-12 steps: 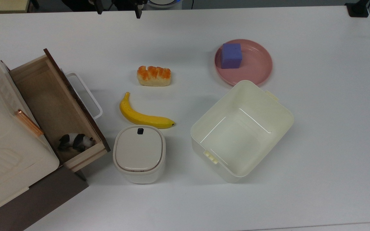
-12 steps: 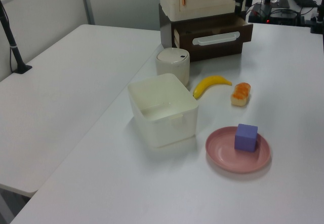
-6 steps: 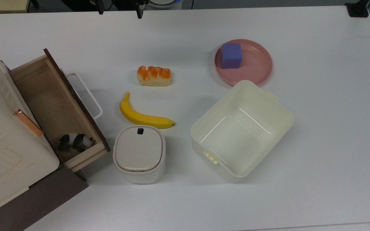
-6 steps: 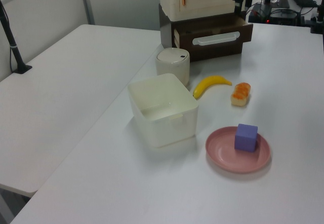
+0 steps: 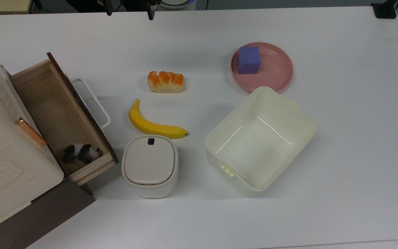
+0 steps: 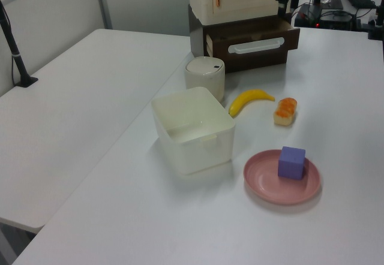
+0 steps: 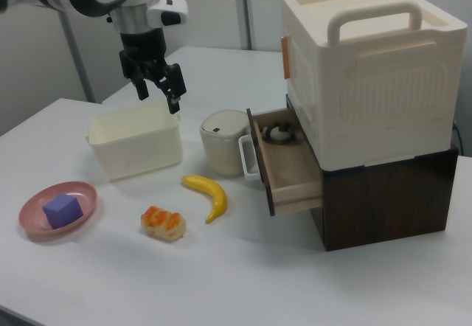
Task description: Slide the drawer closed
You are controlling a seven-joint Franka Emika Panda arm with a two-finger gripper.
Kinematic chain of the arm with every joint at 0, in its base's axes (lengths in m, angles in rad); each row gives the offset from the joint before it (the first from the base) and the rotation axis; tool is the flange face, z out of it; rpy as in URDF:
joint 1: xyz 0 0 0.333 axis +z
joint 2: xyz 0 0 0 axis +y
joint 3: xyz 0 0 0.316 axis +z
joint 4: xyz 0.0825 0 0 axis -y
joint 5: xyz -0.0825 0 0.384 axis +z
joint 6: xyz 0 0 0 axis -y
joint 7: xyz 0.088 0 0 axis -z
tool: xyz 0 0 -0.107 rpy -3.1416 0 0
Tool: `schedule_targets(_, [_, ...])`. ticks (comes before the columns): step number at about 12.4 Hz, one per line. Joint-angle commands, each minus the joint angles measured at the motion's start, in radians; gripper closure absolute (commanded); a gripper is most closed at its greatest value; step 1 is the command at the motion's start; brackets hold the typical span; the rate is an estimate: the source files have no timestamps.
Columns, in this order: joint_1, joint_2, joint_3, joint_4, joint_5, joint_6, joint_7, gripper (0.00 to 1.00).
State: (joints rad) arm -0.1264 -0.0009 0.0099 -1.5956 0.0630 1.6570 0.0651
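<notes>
While the drawer (image 5: 60, 117) stands pulled out of the dark brown cabinet (image 7: 383, 193) at the top view's left edge, its white handle (image 5: 92, 102) faces the middle of the white counter (image 5: 351, 121).

Contents of drawer: one small black-and-white panda figure (image 5: 81, 153), lying in the near corner in the top view.

On top of cabinet: cream plastic crate (image 7: 369, 75) with carry handles.

Arm: claw (image 7: 157, 84) held high above the counter at its far edge in the top view, beyond the bread, well apart from the drawer; fingers (image 7: 174, 90) spread apart, holding nothing.

On counter:
- small lidded white bin (image 5: 149, 166), just beside the drawer front;
- banana (image 5: 154, 125), between the bin and the bread;
- orange-topped piece of bread (image 5: 165, 82);
- the cream tub, open and upright;
- pink plate (image 5: 278, 69), near the tub, carrying a purple cube (image 5: 249, 60).
</notes>
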Motion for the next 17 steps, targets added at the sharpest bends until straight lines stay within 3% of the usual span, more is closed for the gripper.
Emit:
schedule_targets(1, [-0.004,-0.016,0.007,-0.012,0.008,-0.042,0.018,0.0])
schedule_targets(11, [-0.005,-0.008,0.007,-0.012,0.006,-0.031,0.016,0.0])
schedule_targets(16, [-0.018,-0.007,-0.019,-0.013,0.004,-0.042,0.016,0.0])
schedule_targets(17, [-0.034,-0.002,-0.028,-0.017,-0.002,-0.042,0.016,0.09])
